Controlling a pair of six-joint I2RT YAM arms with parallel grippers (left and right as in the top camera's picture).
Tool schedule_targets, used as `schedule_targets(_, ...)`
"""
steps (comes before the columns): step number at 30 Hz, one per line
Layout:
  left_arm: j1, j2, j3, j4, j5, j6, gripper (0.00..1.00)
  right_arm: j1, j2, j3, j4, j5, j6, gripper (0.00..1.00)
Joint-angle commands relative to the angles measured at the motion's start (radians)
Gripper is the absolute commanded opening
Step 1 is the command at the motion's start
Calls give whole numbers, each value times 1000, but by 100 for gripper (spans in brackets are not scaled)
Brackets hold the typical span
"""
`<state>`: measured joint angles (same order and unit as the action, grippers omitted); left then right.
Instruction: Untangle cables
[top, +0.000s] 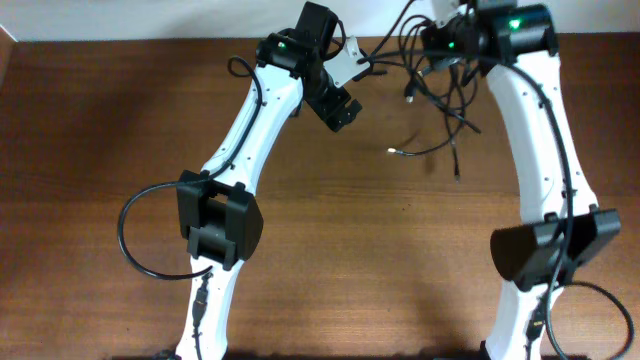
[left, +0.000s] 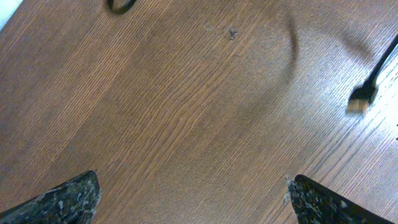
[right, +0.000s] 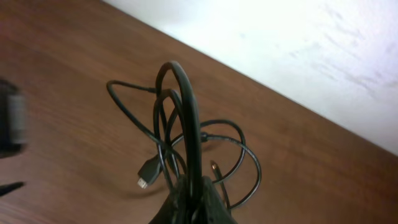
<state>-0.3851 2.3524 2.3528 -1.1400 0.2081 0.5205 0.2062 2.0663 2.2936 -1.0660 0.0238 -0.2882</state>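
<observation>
The cables (top: 445, 95) are a loose tangle of thin black cords at the far right of the table, with plug ends hanging above the wood (top: 396, 152). My right gripper (top: 432, 42) is shut on the bundle. In the right wrist view the gripper (right: 194, 200) pinches a thick loop of cables (right: 185, 118), and a small plug (right: 145, 178) dangles to the left. My left gripper (top: 337, 103) stands left of the tangle, apart from it. In its own view the left gripper (left: 193, 194) is wide open over bare wood, and one plug (left: 359, 102) hangs to its right.
The brown wooden table (top: 120, 120) ends at a white wall along the far edge (right: 298, 50). Thick black arm cables loop beside the left arm base (top: 135, 235) and the right arm base (top: 600, 320). A small black loop (left: 121, 5) shows at the top of the left wrist view.
</observation>
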Motion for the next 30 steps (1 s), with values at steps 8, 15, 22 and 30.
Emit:
schedule_targets(8,10,-9,24,-6,-7,-5,99,96,-257,-305,167,124,4,4)
schedule_targets(15,10,-10,45,-6,-7,-36,99,108,-363,-305,141,130,5,4)
schedule_targets(22,-2,-10,80,-46,52,-56,99,107,-457,-305,112,130,8,4)
schedule_targets(30,-62,-10,150,-55,123,12,99,107,-456,-306,50,130,21,4)
